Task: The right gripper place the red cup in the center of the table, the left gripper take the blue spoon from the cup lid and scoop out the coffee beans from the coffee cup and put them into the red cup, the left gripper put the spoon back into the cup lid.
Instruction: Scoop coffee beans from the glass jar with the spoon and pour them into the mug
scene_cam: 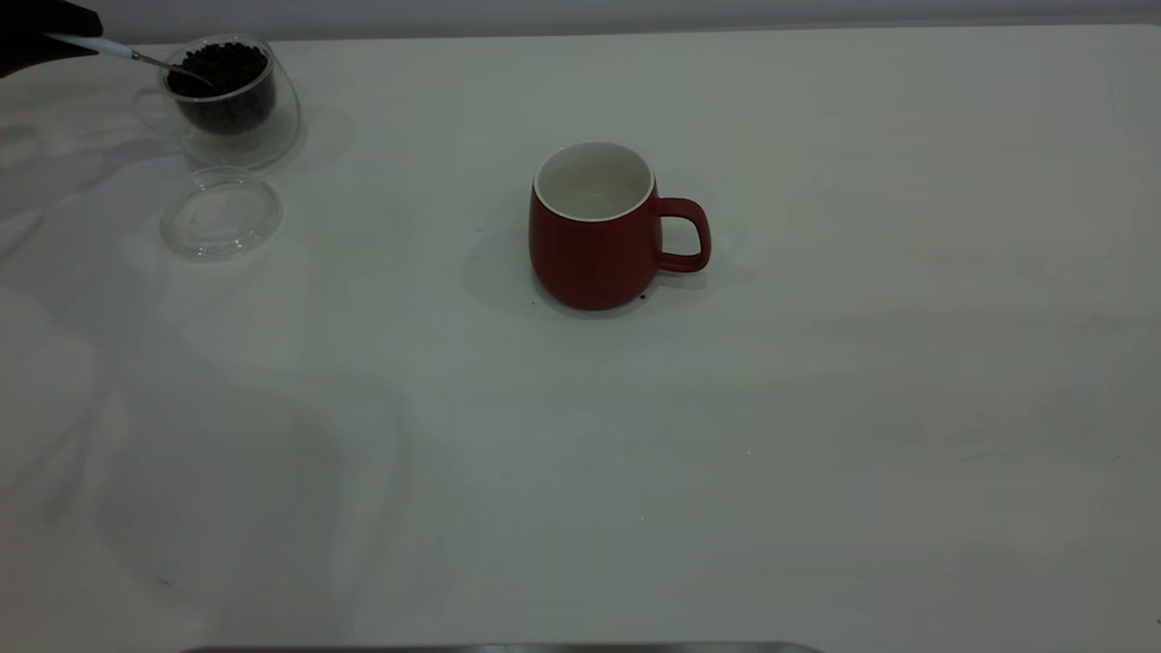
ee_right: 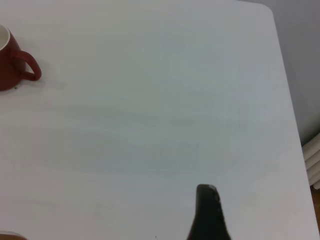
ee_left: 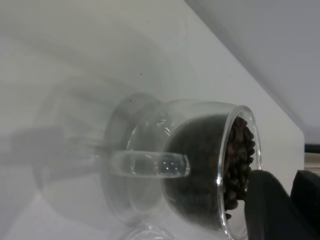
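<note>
The red cup (scene_cam: pixel 594 238) stands upright at the middle of the table (scene_cam: pixel 816 408), handle to the right, its white inside bare; it also shows in the right wrist view (ee_right: pixel 10 62). My left gripper (scene_cam: pixel 54 36) at the far left back is shut on the blue spoon (scene_cam: pixel 113 49), whose metal bowl dips into the coffee beans (scene_cam: pixel 222 73) in the coffee cup (scene_cam: pixel 231 100). The cup lid (scene_cam: pixel 220 214) lies bare just in front of it. In the left wrist view the coffee cup (ee_left: pixel 175 165) and coffee beans (ee_left: pixel 240 160) are close to my left gripper (ee_left: pixel 292 200); the spoon is hidden there.
My right gripper (ee_right: pixel 206 205) hangs over bare table on the right, well away from the red cup, and is out of the exterior view. The table's back edge runs just behind the coffee cup. A few dark crumbs lie by the red cup's base.
</note>
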Robot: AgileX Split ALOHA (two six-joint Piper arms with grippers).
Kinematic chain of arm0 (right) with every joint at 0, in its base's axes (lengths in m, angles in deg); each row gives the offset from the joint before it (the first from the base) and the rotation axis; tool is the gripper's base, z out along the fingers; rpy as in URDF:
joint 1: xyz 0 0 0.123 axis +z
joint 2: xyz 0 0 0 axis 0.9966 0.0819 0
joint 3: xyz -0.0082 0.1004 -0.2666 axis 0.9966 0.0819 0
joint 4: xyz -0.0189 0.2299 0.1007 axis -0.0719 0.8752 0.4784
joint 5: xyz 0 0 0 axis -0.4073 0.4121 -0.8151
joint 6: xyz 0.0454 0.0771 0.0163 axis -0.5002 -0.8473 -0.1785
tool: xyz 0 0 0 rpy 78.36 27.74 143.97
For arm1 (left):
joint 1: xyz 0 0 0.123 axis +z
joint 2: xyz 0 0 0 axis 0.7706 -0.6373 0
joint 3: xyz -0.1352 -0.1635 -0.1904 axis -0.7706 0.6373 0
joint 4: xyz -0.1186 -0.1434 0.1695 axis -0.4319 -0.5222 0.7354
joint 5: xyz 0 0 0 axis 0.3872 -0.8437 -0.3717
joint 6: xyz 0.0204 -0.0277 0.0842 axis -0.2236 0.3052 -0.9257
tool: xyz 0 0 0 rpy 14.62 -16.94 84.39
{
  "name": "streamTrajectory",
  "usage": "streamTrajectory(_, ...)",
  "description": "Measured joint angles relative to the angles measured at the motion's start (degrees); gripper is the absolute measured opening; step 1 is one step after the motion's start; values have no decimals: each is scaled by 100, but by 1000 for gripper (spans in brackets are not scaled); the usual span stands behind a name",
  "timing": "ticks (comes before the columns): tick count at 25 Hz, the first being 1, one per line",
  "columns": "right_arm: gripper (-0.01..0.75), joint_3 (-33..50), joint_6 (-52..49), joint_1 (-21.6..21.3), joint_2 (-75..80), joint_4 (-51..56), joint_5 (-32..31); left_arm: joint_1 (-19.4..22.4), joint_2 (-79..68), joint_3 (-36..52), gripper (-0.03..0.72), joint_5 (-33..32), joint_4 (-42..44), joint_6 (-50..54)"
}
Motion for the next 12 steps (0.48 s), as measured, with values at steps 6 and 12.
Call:
streamTrajectory(6, 588, 0, 0, 0, 0, 0, 0, 263, 0, 0, 118, -391, -18, -7)
streamTrajectory(12, 588, 0, 0, 0, 0, 0, 0, 348, 0, 0, 118, -580, -24, -13)
